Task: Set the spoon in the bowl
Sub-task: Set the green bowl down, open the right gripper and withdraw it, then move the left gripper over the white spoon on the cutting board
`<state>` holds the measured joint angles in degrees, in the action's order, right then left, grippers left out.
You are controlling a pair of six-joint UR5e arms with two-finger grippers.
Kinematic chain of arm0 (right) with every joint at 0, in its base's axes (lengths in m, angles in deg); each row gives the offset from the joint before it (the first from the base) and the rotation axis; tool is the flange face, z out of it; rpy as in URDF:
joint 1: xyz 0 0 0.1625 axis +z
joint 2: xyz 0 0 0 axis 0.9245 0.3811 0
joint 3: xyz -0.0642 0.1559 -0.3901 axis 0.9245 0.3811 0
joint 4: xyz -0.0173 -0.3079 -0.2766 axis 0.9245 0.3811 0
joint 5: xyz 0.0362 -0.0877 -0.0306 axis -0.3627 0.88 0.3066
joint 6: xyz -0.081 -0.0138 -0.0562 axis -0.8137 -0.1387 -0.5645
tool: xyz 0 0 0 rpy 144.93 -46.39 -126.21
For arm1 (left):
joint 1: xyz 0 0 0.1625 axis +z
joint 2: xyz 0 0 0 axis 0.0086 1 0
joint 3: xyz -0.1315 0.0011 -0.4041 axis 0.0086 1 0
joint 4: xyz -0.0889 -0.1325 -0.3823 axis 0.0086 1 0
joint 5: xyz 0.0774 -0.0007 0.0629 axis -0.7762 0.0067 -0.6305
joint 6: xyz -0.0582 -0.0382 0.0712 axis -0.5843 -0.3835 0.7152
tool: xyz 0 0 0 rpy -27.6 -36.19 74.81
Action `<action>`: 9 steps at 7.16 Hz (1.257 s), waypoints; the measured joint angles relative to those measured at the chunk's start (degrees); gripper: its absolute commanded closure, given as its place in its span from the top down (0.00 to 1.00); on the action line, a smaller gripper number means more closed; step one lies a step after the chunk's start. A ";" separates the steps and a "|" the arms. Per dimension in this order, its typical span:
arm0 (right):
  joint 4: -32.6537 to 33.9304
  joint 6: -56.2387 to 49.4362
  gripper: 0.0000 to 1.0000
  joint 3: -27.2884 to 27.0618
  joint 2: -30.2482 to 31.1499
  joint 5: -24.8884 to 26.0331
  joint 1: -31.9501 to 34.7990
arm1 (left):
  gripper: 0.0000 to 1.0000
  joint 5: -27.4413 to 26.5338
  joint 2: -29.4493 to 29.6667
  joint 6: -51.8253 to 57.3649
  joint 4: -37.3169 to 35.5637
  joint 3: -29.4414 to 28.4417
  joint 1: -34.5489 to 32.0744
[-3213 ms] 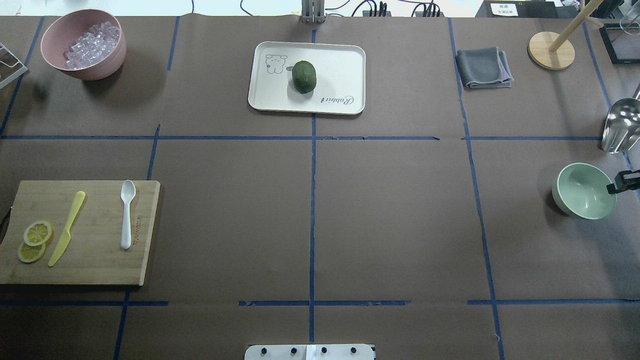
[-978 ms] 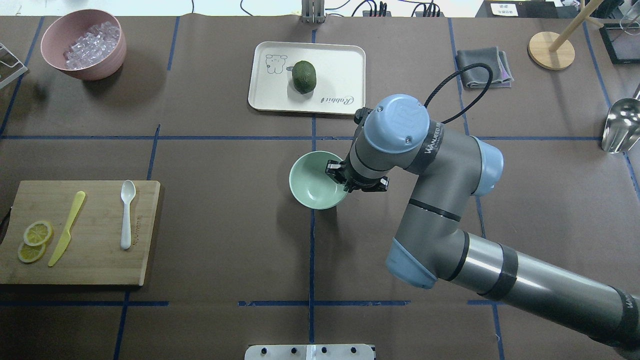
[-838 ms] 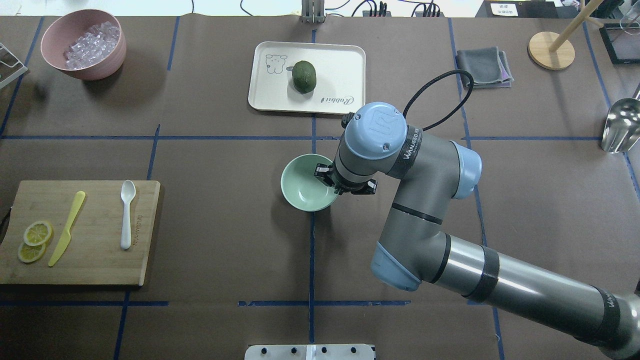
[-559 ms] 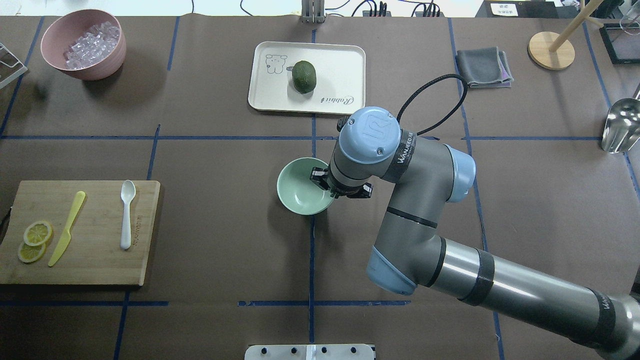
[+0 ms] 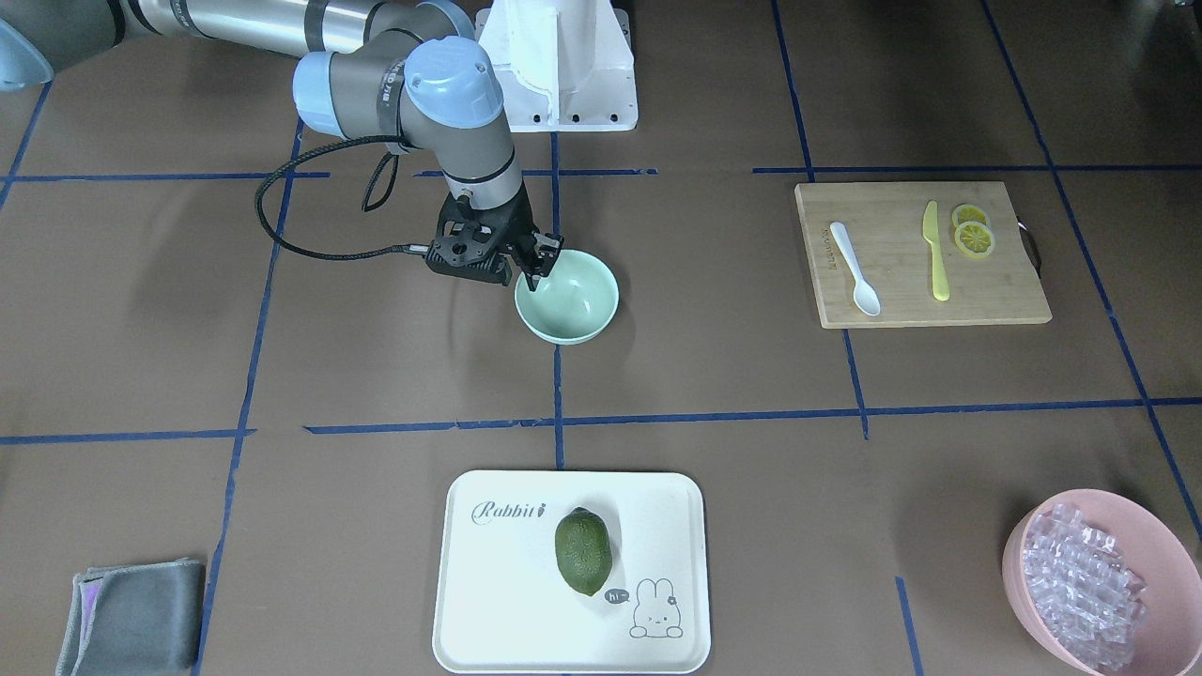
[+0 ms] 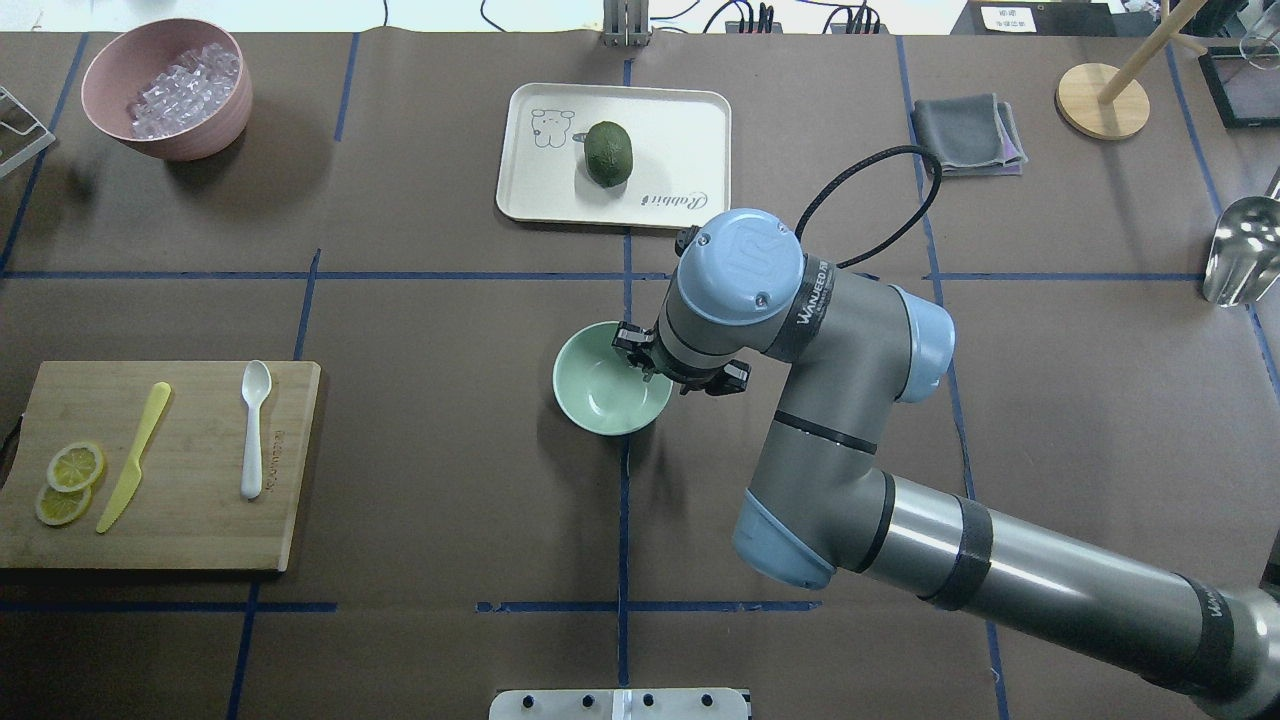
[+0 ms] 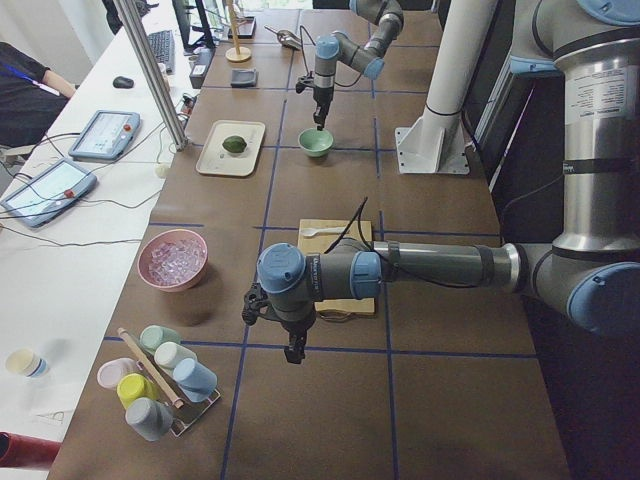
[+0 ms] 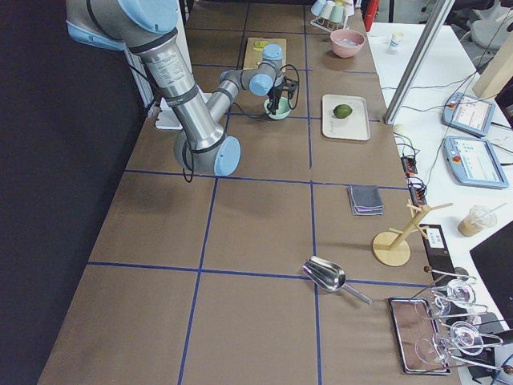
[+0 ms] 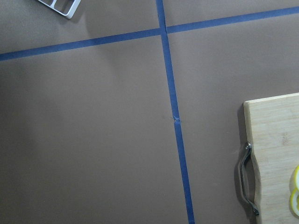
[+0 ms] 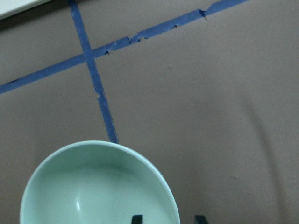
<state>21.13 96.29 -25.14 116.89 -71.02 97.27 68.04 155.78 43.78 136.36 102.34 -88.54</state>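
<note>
Overhead exterior view: the bowl (image 6: 598, 392) stands upright near the middle of the table (image 6: 450, 480), over a blue tape line (image 6: 623, 520). The right tool (image 5: 541, 265) hangs at the bowl's rim on the side toward the robot's right. In the right wrist view its two dark fingertips (image 10: 136, 218) stand apart, one inside the bowl and one outside, with the rim between them and a gap on either side, so the tool is parted and has hold of nothing. The spoon (image 6: 254, 428) lies well apart from the bowl, flat on a wooden cutting board (image 6: 200, 530) at the table's left side, scoop away from the robot, handle toward it. On the same board, beside the spoon, lie a yellow knife (image 6: 134, 457) and two lemon slices (image 6: 66, 482). The left tool (image 7: 293, 352) appears only in the exterior left view, above the table near the board's end; whether it is parted or closed cannot be told. Farther from the robot sit a white tray (image 6: 680, 120) bearing a green fruit (image 6: 609, 152) and a pink bowl (image 6: 180, 140) of clear pieces
</note>
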 measured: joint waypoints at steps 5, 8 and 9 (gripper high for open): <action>0.64 -26.34 1.00 -5.26 12.81 -15.65 19.34 | 1.00 -0.43 0.47 0.03 1.15 -0.09 0.52; 2.25 -61.68 1.00 -5.41 27.37 -22.44 36.72 | 1.00 -0.22 1.65 -0.39 3.12 -0.16 0.70; 5.90 -73.97 1.00 -5.82 30.90 -22.85 42.34 | 1.00 -0.21 2.85 -0.37 4.17 -0.52 0.70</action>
<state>27.03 22.32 -30.96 147.79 -93.87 139.61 67.82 158.63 43.41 140.53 101.82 -87.84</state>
